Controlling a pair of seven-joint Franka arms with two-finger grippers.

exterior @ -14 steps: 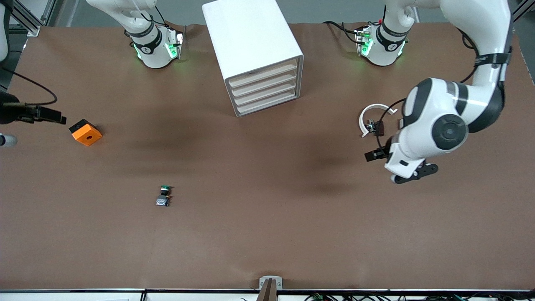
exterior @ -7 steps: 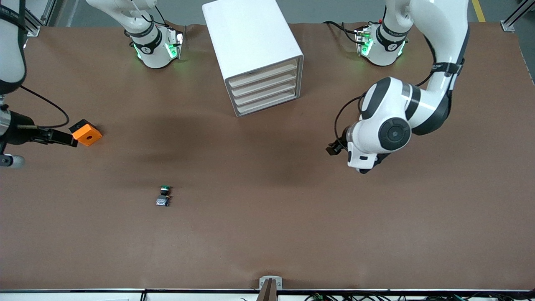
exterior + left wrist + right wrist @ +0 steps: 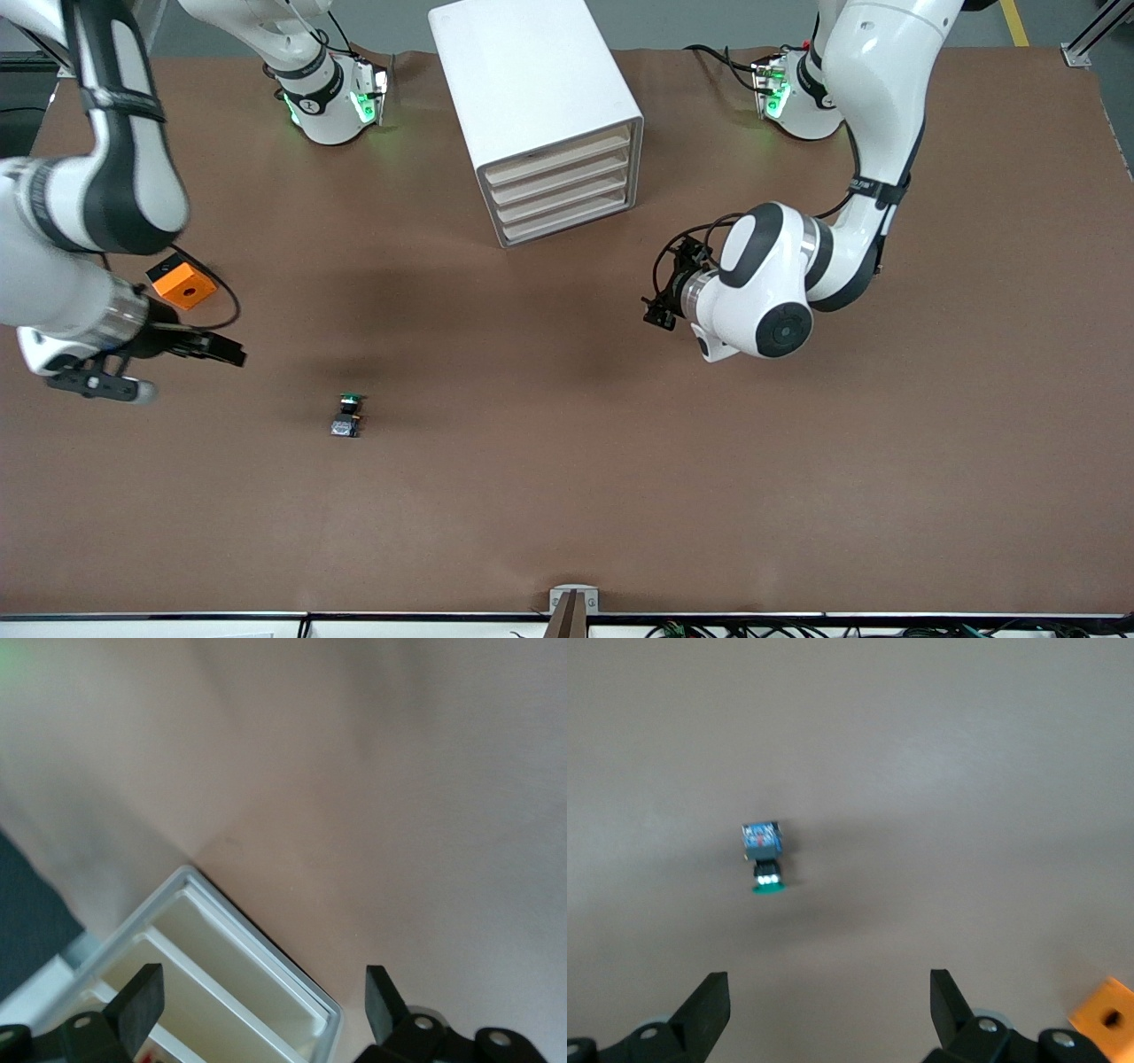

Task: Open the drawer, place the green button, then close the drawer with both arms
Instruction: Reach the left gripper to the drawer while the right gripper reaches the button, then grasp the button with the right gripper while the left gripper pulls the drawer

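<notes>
The tiny push-button switch with a green round cap, black body and grey-blue base (image 3: 347,416) lies on its side on the brown counter (image 3: 567,496). It is nearer to the front camera than the white cabinet with four cream drawers (image 3: 542,115), and toward the right arm's end of the counter. All four drawers look closed.

The right end effector (image 3: 221,350) is over the bare counter between the button and the orange cube with a hole (image 3: 182,283). Its black fingers (image 3: 700,1010) stand wide apart and hold nothing. In the right wrist view the button (image 3: 764,857) is seen well apart from the fingers, and a corner of the orange cube (image 3: 1106,1013) shows at the edge.

The left end effector (image 3: 660,306) is over the counter in front of the cabinet, toward the left arm's end. Its fingers (image 3: 142,1003) are also wide apart and empty. The left wrist view shows a corner of the cabinet (image 3: 213,992) between them.
</notes>
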